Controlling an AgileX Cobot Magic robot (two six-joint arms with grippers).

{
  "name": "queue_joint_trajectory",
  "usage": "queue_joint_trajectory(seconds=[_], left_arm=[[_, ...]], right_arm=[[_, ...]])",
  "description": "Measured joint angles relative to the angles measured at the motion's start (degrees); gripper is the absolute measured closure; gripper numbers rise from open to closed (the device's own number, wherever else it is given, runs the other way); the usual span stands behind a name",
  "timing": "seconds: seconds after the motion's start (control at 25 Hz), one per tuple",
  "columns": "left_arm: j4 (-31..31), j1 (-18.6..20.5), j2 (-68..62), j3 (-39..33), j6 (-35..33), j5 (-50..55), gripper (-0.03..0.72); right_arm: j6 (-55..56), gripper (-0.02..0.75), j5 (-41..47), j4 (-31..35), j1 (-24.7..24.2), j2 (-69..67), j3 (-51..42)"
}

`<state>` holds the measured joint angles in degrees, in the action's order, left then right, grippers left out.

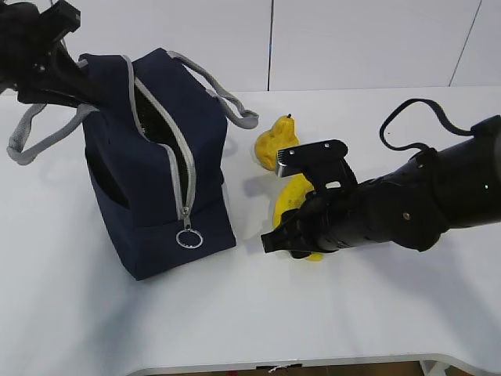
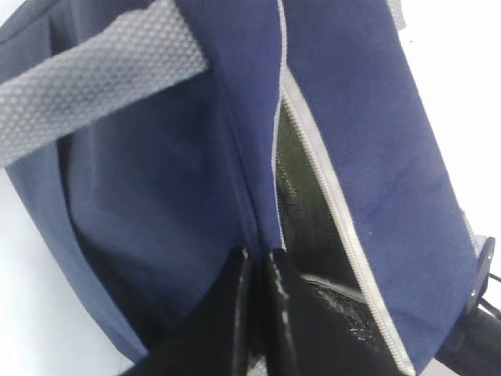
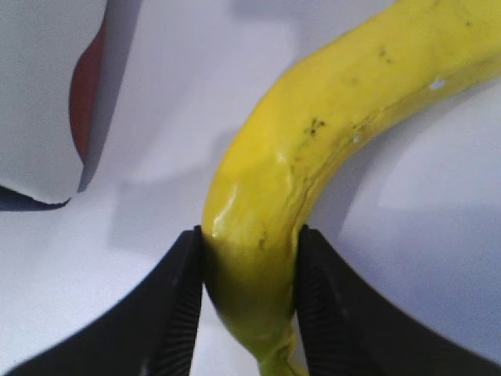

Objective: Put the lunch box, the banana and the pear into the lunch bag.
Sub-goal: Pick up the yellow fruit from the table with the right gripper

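1. The lunch bag (image 1: pixel 156 164) stands on the left of the white table (image 1: pixel 235 329), zipper open down its near face. It is soft fabric and looks likely to sag, so it needs holding at the mouth; the left gripper (image 2: pixel 257 305), jaws pressed together, pinches the fabric edge beside the zipper.
2. The banana (image 3: pixel 313 149) lies on the table right of the bag, near side. It is firm but bruises easily, and its smooth skin may slip. The right gripper (image 3: pixel 250 313) has its pads against both sides near the stem end; a hold nearer the middle would balance better.
3. The pear (image 1: pixel 275 139) stands just behind the banana, rounded and apt to roll.
4. The lunch box is not visible.
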<state>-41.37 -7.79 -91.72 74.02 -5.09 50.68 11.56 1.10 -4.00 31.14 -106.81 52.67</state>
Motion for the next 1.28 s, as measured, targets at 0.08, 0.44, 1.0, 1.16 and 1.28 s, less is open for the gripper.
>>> queue_joint_trajectory(seconds=[0.08, 0.44, 1.0, 1.16, 1.28], left_arm=[[0.0, 0.0, 0.0, 0.0, 0.0, 0.0, 0.701], [-0.1, 0.0, 0.0, 0.0, -1.7, 0.0, 0.701], [-6.7, 0.0, 0.0, 0.0, -7.3, -1.8, 0.701], [-11.4, 0.0, -0.2, 0.0, -11.9, -2.4, 0.701], [-14.8, 0.0, -0.3, 0.0, -14.6, -3.2, 0.701]], right_arm=[[0.0, 0.433, -0.2, 0.1, 0.0, 0.0, 0.0], [-0.3, 0.434, 5.8, -0.1, 0.0, 1.8, 0.1], [-0.3, 0.435, 17.2, -8.6, 0.0, 18.8, 0.0], [-0.3, 0.435, 17.5, -11.8, 0.0, 24.2, 0.0], [-0.3, 0.435, 17.6, -12.2, 0.0, 26.9, 0.8]])
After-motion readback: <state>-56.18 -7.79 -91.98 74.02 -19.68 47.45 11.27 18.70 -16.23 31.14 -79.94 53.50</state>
